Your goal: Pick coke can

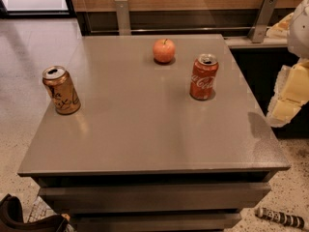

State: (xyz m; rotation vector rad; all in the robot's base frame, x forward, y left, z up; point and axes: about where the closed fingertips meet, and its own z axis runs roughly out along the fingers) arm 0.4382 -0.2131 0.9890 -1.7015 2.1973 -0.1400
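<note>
A red coke can (203, 77) stands upright and opened on the grey table (145, 139), right of centre and toward the far side. My gripper (288, 98), pale yellow and white, hangs at the right edge of the view, off the table's right side. It is well to the right of the coke can and does not touch it. It holds nothing that I can see.
A gold can (61, 90) stands upright near the table's left edge. An apple (164, 50) sits near the far edge, left of the coke can. A dark counter with metal brackets (260, 18) runs behind the table. A striped object (282, 218) lies on the floor at bottom right.
</note>
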